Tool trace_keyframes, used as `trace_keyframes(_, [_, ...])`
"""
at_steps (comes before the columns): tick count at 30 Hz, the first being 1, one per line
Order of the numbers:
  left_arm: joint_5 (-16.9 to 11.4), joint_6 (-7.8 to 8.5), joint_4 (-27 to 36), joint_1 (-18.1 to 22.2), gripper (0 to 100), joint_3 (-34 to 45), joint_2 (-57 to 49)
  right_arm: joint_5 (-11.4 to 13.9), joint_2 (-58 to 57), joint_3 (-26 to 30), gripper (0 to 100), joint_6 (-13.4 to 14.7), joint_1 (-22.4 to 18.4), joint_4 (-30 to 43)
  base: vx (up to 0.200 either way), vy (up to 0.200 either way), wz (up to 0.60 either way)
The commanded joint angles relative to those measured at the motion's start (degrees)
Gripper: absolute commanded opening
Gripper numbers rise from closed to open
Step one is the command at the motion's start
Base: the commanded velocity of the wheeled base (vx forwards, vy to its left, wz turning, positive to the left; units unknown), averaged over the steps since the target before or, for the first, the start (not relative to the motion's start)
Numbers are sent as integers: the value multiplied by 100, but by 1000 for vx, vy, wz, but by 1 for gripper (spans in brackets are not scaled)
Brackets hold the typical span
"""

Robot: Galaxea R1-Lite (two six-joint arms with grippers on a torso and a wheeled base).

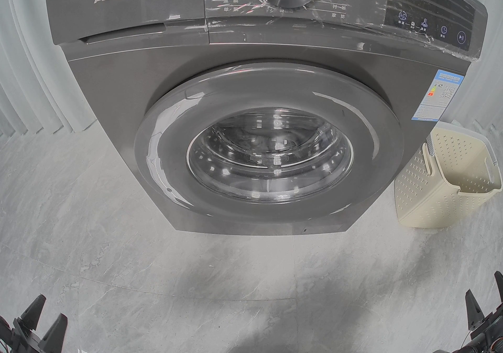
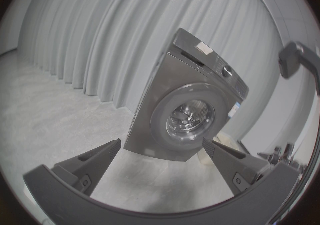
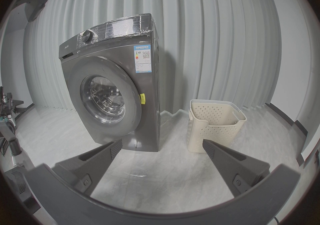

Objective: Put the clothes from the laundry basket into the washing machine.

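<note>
– Looking past the left gripper (image 2: 160, 140), spread wide and holding nothing: washing machine (image 2: 156, 78) straight ahead of it and well apart, round door (image 2: 160, 125) shut flat against the front
– Same for the right gripper (image 3: 162, 141)?
– Spread wide too, empty. Ahead of it and off to its outer side, well apart, the laundry basket (image 3: 213, 132), standing on the floor (image 3: 173, 175) just beside the machine's flank
– Any clothes to be found in there?
– Hard to tell. Only bare perforated wall and rim from here, bottom hidden. Something dark behind the door glass (image 1: 270, 155), but too broken up by reflections to call it cloth
– So, worst case from here?
– Reaching into the basket first and carrying a load over to a shut door: nowhere to drop it, and no free grip for pulling the door. Safer to open with one gripper before picking anything
– And the door itself?
– Smooth and glossy, no obvious handle from the front. Slipping off the rim likely if caught with fingertips alone. Swinging it wide might also knock the basket or block the way to it, hinge side not readable from here
– Anything with the basket?
– Light and tall, by the look of it. Hooking a fingertip in the holes or dragging on the rim could tip it or shove it farther from the right gripper
</note>
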Motion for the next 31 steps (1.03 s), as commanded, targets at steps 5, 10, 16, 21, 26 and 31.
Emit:
trace_keyframes(5, [1033, 599, -34, 18, 100, 101, -93, -70, -73, 101, 100, 102, -1, -8, 0, 0, 0])
trace_keyframes(10, [2229, 2225, 185, 9, 100, 66, -93, -70, -73, 101, 100, 76, -1, 0, 0, 0, 0])
trace_keyframes(16, [2026, 2550, 581, 0, 100, -92, -93, -43, -73, 101, 100, 50, -1, 9, 0, 0, 0])
trace_keyframes(21, [1402, 2418, 511, 0, 100, 92, -84, -61, -73, 101, 100, 58, -1, 9, 0, 0, 0])
trace_keyframes(26, [1622, 2357, 502, 9, 100, 101, -93, -70, -73, 101, 100, 67, -1, 9, 0, 0, 0])
trace_keyframes(31, [1596, 2348, 493, 0, 100, 101, -93, -61, -73, 101, 100, 58, -1, 0, 0, 0, 0])
